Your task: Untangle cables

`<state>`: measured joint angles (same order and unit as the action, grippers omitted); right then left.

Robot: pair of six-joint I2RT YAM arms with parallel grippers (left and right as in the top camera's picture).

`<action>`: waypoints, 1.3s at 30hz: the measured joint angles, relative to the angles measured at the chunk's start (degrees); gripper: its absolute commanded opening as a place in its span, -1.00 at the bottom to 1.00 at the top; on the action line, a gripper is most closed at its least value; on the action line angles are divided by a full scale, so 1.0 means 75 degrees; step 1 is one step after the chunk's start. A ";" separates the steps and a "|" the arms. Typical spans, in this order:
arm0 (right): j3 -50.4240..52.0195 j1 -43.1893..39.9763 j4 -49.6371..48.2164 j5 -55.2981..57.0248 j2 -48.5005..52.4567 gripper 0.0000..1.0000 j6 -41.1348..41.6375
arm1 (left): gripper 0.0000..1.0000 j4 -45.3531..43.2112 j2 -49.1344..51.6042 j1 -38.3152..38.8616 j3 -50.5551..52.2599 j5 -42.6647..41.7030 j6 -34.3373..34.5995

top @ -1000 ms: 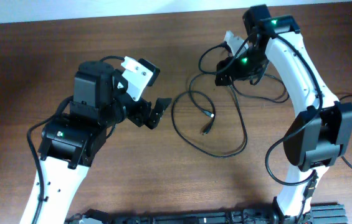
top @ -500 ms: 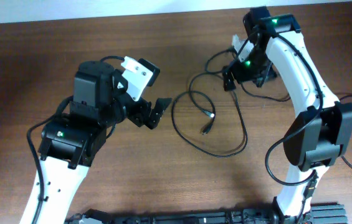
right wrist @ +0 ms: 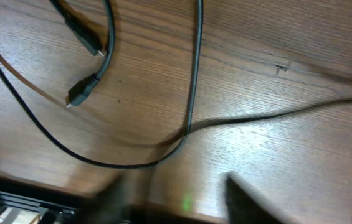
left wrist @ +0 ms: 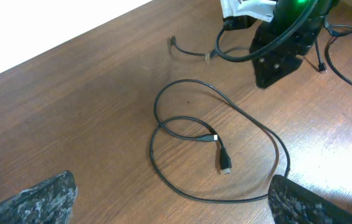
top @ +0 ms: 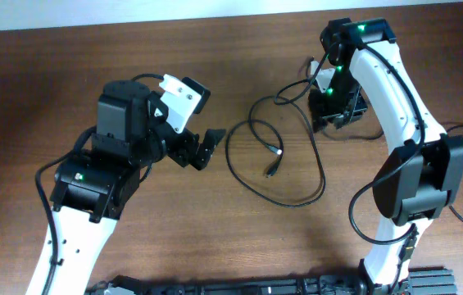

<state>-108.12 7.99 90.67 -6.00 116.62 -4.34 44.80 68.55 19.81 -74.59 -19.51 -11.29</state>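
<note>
The table [top: 174,238] is brown wood with a long, streaky grain and a slight sheen. Two arms work over it, with smooth white shells and blocky matte-black joints: the left arm [top: 71,246] rises from the near edge, and the right arm [top: 395,90] bends over the far right side with green lights lit. The left gripper [top: 201,146] hangs with its rough, dark fingers [left wrist: 45,199] spread wide and nothing between them. The right gripper [top: 333,111] sits low over the far right of the table. In its wrist view its fingers are only dark smears at the bottom edge, apart with a blurred dark cord between, but it seems open and not gripping it. The cables [left wrist: 151,149] are thin, black and round, and lie flat in loose overlapping loops on the table between the two grippers. One strand runs up toward the right gripper and passes out of sight beneath it. Inside the main loop rest two small plugs [left wrist: 224,167], one with a pale metal tip. A short stub of cord lies apart near the far edge. Whether the loops belong to one cord or several cannot be made out.
</note>
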 measured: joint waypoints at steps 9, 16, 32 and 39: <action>0.0000 0.0000 0.0000 0.0000 0.0000 0.39 -0.0017 | 0.98 0.0003 0.0000 0.0000 0.0000 0.0000 0.0000; 0.0000 0.0000 0.0484 0.0029 0.0000 0.97 0.0382 | 0.98 0.0000 0.0000 0.0000 0.0000 0.0000 0.0000; 0.0000 0.0000 0.0857 -0.1148 0.0000 0.97 -0.0006 | 0.98 0.0000 0.0000 0.0000 0.0000 0.0000 0.0003; 0.0000 0.0291 0.0857 -0.3724 0.0000 0.97 -0.0254 | 0.98 0.0000 0.0000 0.0000 0.0000 0.0000 0.0000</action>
<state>-108.12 10.17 97.10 -33.93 116.62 -6.24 44.80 68.55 19.81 -74.59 -19.51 -11.29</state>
